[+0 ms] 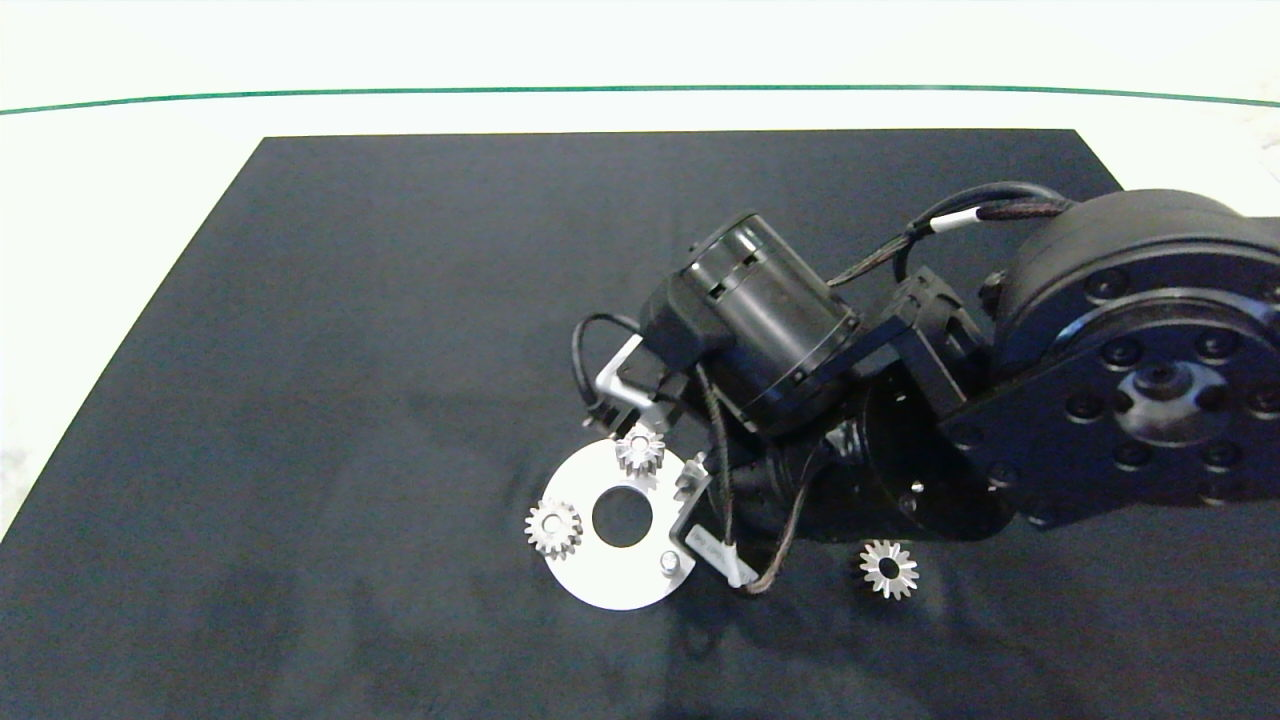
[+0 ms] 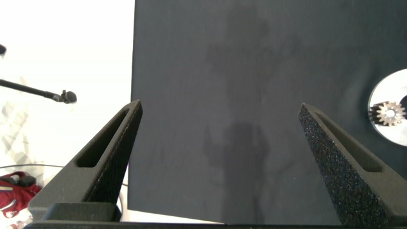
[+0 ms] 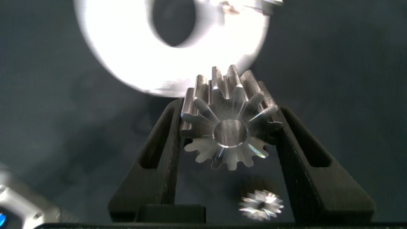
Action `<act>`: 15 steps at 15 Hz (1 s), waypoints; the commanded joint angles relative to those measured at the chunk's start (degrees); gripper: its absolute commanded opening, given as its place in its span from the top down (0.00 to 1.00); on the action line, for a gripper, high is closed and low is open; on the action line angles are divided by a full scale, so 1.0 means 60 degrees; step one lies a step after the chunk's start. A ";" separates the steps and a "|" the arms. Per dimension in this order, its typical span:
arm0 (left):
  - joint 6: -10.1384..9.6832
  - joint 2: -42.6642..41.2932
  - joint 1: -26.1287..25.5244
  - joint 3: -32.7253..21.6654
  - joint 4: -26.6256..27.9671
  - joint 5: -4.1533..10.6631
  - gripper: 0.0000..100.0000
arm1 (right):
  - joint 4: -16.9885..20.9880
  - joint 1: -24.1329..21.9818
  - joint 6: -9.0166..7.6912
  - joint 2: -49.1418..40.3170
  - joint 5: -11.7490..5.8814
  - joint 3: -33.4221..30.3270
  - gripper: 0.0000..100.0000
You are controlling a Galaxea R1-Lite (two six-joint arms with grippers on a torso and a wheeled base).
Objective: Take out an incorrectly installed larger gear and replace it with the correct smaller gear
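Note:
My right gripper (image 3: 230, 133) is shut on a smaller gear (image 3: 230, 130), dull silver with blunt teeth, held just off the rim of the white round plate (image 3: 127, 57). From above, this gripper (image 1: 692, 482) sits at the plate's (image 1: 600, 580) right side, mostly hidden under the wrist. Two matching small gears stand on the plate, one at the top (image 1: 640, 450) and one at the left (image 1: 553, 528). A bare pin (image 1: 668, 562) stands on the plate's lower right. The larger gear (image 1: 888, 568), bright and star-toothed, lies flat on the mat to the right. My left gripper (image 2: 219, 159) is open over the mat.
A black mat (image 1: 350, 350) covers the white table (image 1: 120, 200). The plate has a wide centre hole (image 1: 621, 517). Loose cables (image 1: 760, 575) hang from the right wrist beside the plate. A blurred gear (image 3: 261, 203) shows on the mat under the right fingers.

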 commanded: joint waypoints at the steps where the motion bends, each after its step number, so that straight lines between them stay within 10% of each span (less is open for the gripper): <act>1: 0.0018 -0.0019 0.0005 0.0002 0.0054 0.0014 0.00 | 0.0037 -0.1219 0.0118 -0.0200 0.0073 0.0368 0.66; 10: 0.0018 -0.0106 0.0005 -0.0028 0.0054 0.0014 0.00 | -0.0037 -0.2186 0.0147 -0.0097 0.0615 0.0895 0.66; 11: 0.0018 -0.0106 0.0005 -0.0028 0.0054 0.0014 0.00 | -0.0037 -0.2186 0.0162 -0.0097 0.0600 0.0895 0.00; 15: 0.0018 -0.0180 -0.0010 -0.0028 0.0054 0.0014 0.00 | -0.0037 -0.2186 0.0162 -0.0156 0.0571 0.0998 0.00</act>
